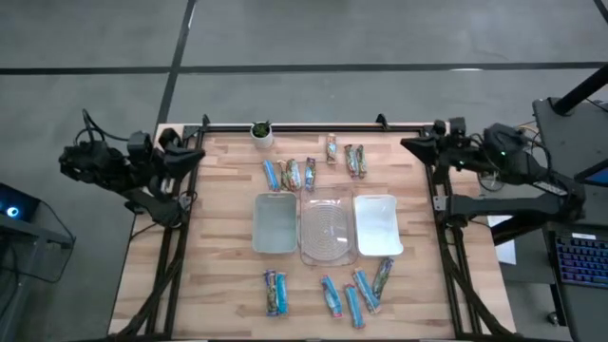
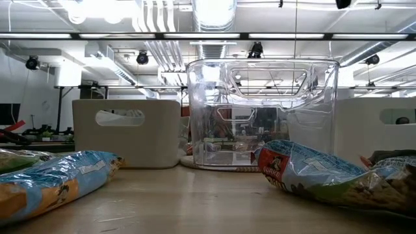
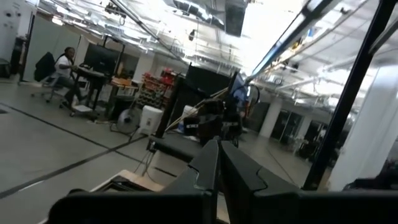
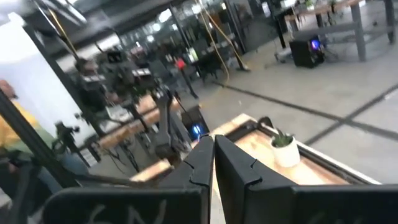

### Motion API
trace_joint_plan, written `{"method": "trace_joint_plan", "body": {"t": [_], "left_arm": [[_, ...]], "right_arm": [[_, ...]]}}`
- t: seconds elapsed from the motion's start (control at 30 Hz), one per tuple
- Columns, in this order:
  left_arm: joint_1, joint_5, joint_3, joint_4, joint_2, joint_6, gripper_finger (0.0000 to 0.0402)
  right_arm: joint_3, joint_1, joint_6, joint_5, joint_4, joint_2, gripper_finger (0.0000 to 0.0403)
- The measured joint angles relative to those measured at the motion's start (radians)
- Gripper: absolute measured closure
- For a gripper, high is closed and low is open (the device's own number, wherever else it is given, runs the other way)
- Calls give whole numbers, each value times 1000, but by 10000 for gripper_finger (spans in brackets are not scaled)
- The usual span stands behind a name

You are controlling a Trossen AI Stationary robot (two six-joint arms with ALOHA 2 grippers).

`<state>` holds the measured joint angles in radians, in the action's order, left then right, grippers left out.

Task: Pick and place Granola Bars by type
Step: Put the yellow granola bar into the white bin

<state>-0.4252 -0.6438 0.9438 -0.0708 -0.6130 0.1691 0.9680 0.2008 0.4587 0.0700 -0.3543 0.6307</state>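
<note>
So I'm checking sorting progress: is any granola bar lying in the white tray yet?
No, in the high view the white tray holds nothing; the granola bars all lie on the table around the trays.

Bench: pale wood-plank bench (image 1: pixel 218 275), seen from above
Centre: three trays in a row, touching; grey tray (image 1: pixel 275 224), clear tray (image 1: pixel 328 226), white tray (image 1: pixel 377 225)
Far side: small white pot with a green plant (image 1: pixel 261 133) by the edge; granola bars (image 1: pixel 309 172) scattered beside it
Near side: more bars (image 1: pixel 275 292) below the trays; some blue, some green-tan
</note>
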Motion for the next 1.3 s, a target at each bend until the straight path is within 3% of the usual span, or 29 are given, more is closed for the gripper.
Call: {"method": "trace_joint_plan", "body": {"t": [0.3, 0.6, 0.8, 1.03, 1.3], "left_arm": [[1, 2, 81, -64, -61, -14, 401], [49, 38, 180, -238, -105, -17, 401], [108, 180, 226, -261, -128, -37, 401], [228, 290, 238, -262, -161, -55, 401], [406, 492, 235, -270, -215, -11, 401]], "right_arm": [[188, 0, -47, 0, -158, 203, 394], [348, 0, -122, -38, -269, 349, 394], [404, 0, -178, -145, -269, 410, 394], [416, 9, -183, -150, -263, 450, 394], [414, 65, -183, -149, -262, 458, 394]]}}
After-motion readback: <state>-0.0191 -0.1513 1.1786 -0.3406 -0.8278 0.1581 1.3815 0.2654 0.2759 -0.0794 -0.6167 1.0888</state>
